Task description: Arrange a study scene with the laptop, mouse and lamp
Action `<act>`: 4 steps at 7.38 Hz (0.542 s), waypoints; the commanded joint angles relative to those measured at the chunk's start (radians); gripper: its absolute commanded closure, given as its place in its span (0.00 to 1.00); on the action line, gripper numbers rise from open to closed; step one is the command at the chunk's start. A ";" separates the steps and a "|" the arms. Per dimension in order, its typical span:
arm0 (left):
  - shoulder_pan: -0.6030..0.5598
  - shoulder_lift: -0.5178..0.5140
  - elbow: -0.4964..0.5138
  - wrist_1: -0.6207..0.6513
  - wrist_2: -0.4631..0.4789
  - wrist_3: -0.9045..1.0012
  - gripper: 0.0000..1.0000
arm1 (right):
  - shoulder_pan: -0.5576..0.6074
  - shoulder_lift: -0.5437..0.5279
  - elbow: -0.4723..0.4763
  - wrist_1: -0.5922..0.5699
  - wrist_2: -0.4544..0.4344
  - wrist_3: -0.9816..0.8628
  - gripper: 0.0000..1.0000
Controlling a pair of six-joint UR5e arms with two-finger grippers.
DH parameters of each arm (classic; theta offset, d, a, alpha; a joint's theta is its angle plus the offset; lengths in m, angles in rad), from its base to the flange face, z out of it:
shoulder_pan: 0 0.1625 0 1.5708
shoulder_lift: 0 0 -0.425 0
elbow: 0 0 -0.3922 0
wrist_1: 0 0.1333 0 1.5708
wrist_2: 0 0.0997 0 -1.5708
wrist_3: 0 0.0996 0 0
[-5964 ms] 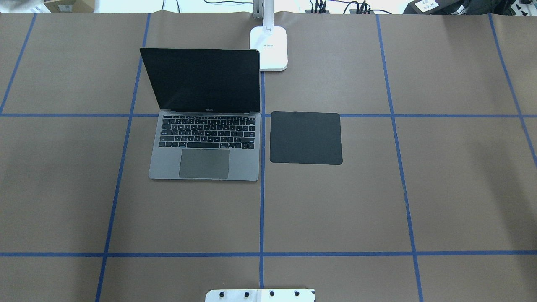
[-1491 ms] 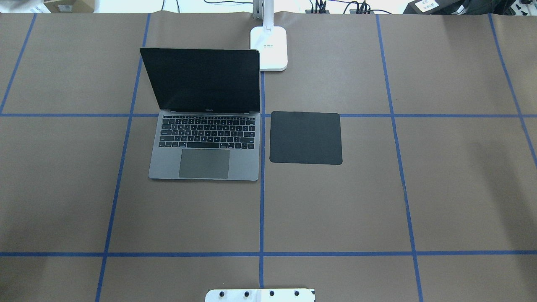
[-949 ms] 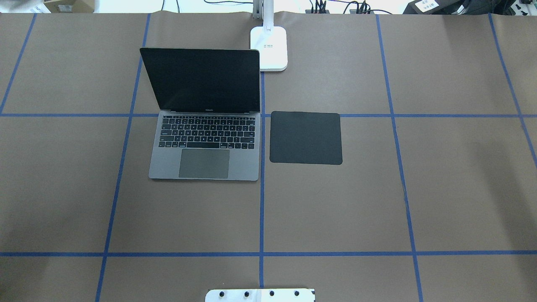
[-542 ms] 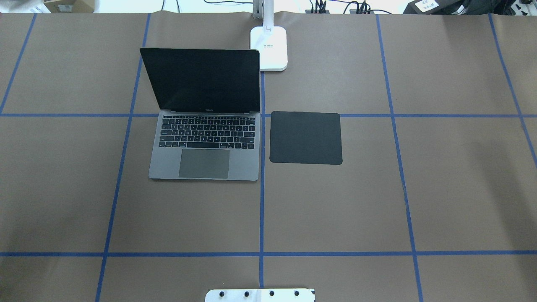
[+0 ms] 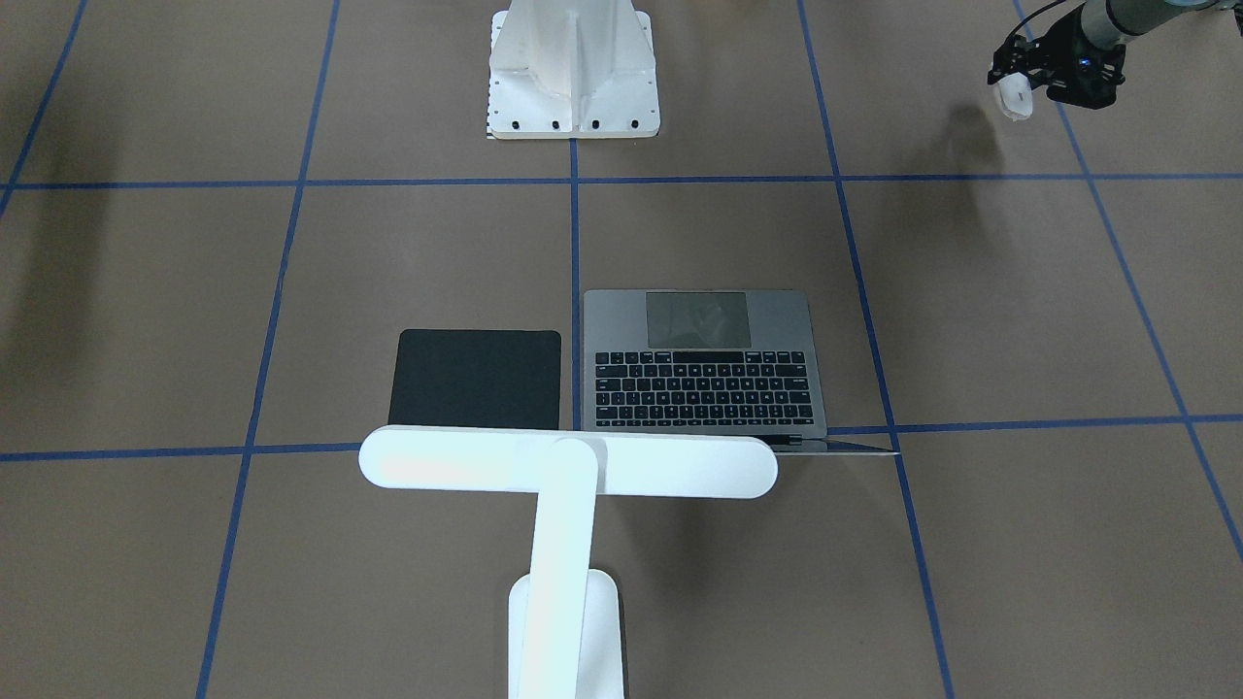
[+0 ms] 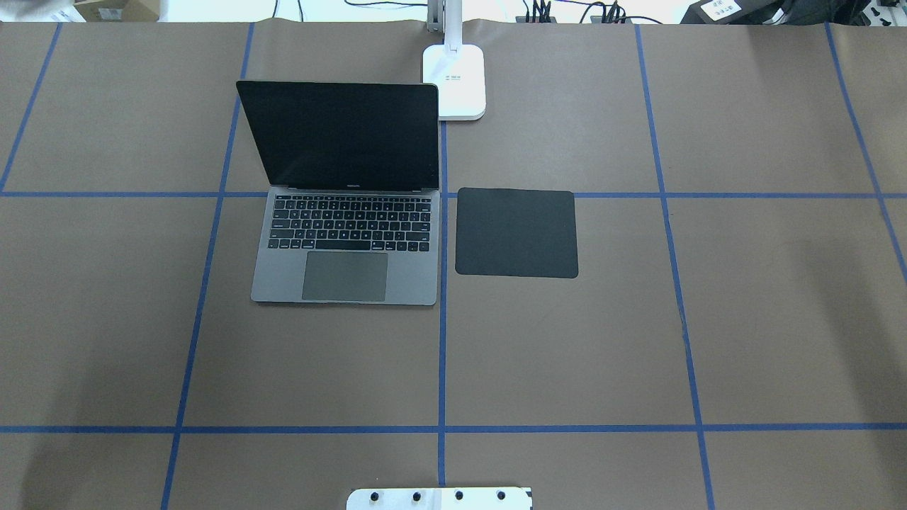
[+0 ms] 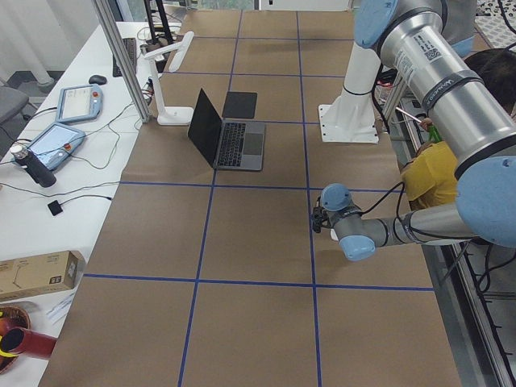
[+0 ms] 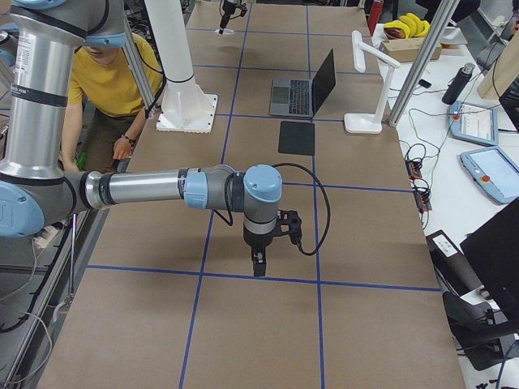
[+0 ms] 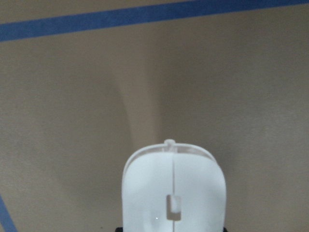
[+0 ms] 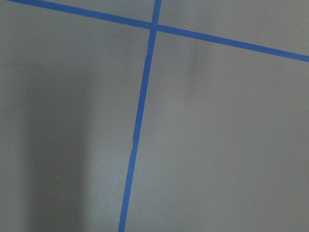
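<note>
The white mouse [image 9: 174, 193] hangs over bare table on the robot's left side, with my left gripper [image 5: 1025, 83] shut on it; it also shows as the small white mouse [image 5: 1016, 100] in the front-facing view. The laptop [image 6: 347, 273] stands open left of centre, its dark screen raised. Behind it the white lamp [image 5: 568, 464] holds its bar head over the laptop's far edge, with the lamp base [image 6: 454, 81] at the table's back edge. My right gripper [image 8: 258, 264] hovers low over bare table on the right side; it is open.
A flat black square pad [image 6: 516, 232] lies just right of the laptop. The white ribbed pedestal [image 5: 573, 68] stands at the robot's edge. A person in a yellow shirt [image 8: 113, 73] sits beside the table behind it. Tablets and cables [image 7: 60, 121] line the far bench.
</note>
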 commanded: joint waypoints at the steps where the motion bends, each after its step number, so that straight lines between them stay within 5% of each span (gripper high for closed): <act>1: -0.062 -0.052 -0.165 0.221 -0.020 -0.006 0.84 | 0.000 -0.001 -0.003 0.000 0.005 0.003 0.00; 4: -0.121 -0.371 -0.268 0.672 -0.020 -0.004 0.87 | 0.000 0.000 -0.018 0.001 0.008 0.004 0.00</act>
